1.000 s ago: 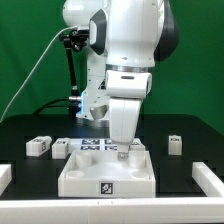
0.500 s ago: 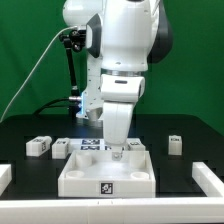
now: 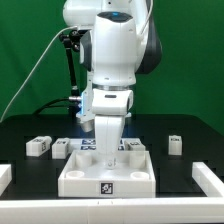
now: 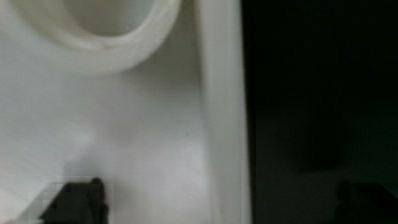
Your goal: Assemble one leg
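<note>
The white square rimmed panel (image 3: 108, 172) lies at the front middle of the black table. My gripper (image 3: 110, 157) hangs just above the panel's back part, with the hand straight down. In the wrist view the gripper (image 4: 219, 205) is open and empty. Its dark fingertips (image 4: 75, 200) stand wide apart on either side of the panel's rim (image 4: 221, 110), and a round corner socket (image 4: 107, 30) shows beyond. Two legs (image 3: 38, 146) (image 3: 60, 148) lie at the exterior view's left of the panel and one leg (image 3: 175, 143) at its right. All are clear of the gripper.
The marker board (image 3: 92, 146) lies behind the panel, partly hidden by my hand. Another small white piece (image 3: 135, 146) sits at the panel's back right. White blocks stand at the front left (image 3: 5, 176) and front right (image 3: 210, 176) corners.
The arm has swung toward the exterior view's left and the hand has shifted slightly left over the panel's back part. The panel and the legs have not moved.
</note>
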Available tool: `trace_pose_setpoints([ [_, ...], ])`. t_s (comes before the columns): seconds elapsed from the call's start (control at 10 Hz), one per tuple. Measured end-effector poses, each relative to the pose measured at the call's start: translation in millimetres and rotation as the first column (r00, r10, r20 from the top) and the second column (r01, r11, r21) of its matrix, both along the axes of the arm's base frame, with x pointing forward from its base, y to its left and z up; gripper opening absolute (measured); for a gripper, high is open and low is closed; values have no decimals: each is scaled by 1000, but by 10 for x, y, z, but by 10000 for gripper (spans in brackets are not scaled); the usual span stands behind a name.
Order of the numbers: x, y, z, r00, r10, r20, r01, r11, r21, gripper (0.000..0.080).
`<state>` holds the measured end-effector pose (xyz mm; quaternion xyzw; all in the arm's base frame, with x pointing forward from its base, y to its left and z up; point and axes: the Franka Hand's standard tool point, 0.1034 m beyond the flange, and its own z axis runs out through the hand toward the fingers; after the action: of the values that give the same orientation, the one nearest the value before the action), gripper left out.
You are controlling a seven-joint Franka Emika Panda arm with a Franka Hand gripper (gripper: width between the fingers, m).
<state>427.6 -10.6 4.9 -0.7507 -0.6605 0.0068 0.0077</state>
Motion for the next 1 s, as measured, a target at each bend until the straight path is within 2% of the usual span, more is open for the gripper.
trace_pose_setpoints([
  [0.3,36,-30,11,1000,-6,30,6,1000,6,624],
  [0.4,35,-31,10,1000,-6,29,6,1000,6,440],
  [0.5,35,-31,10,1000,-6,29,6,1000,6,440],
  [0.6,34,-31,9,1000,-6,29,6,1000,6,239],
  [0.7,34,-31,9,1000,-6,29,6,1000,6,103],
  [0.8,34,-31,9,1000,-6,29,6,1000,6,103],
  [0.9,35,-31,9,1000,-6,29,6,1000,6,54],
  [1.0,35,-31,9,1000,-6,29,6,1000,6,54],
])
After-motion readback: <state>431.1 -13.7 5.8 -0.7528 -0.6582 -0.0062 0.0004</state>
